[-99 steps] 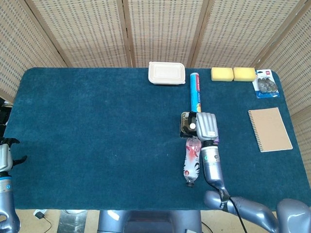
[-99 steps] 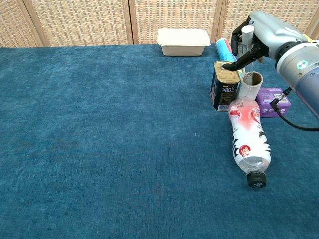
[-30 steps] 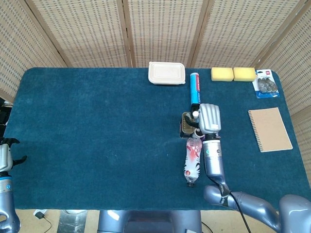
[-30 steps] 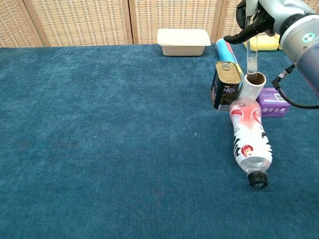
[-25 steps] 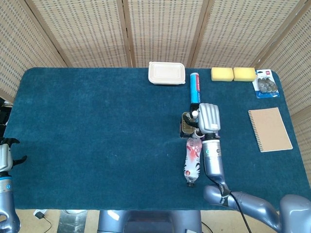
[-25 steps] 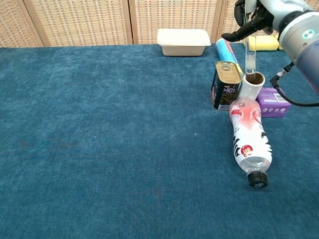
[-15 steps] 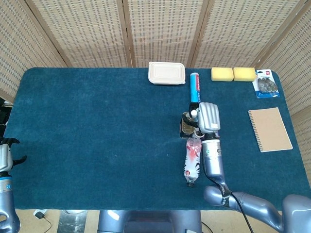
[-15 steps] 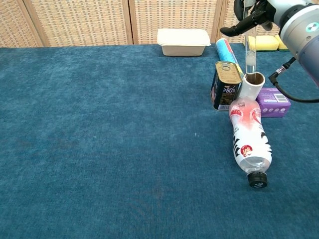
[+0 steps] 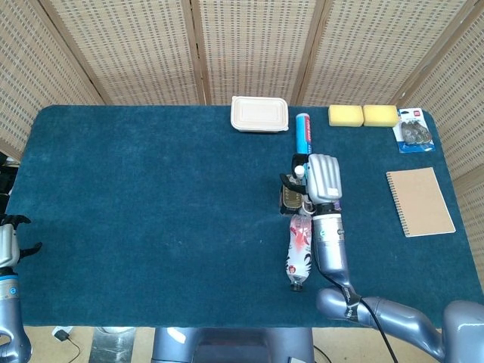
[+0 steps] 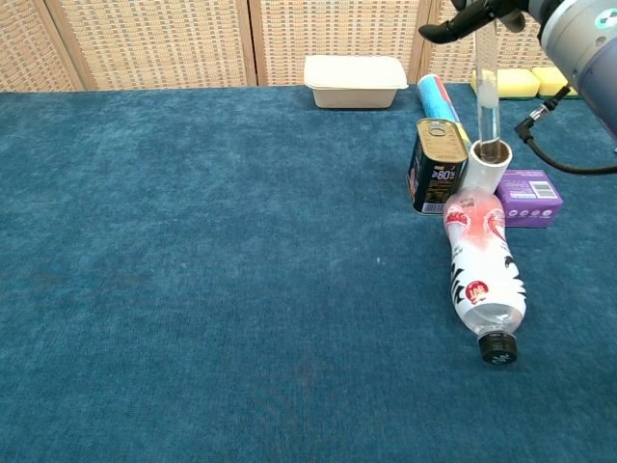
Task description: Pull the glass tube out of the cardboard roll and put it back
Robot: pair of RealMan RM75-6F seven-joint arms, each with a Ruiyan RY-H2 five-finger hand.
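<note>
Since a second earlier, the right hand (image 9: 321, 180) had lifted the glass tube (image 10: 487, 92) higher; its fingers (image 10: 443, 28) gripped the top, the lower end still just inside the upright cardboard roll (image 10: 485, 168). Left hand (image 9: 7, 242) hung off the surface (image 9: 151, 197), fingers spread.

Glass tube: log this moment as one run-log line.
right hand holds glass tube | tube tip at cardboard roll mouth | left hand idle
</note>
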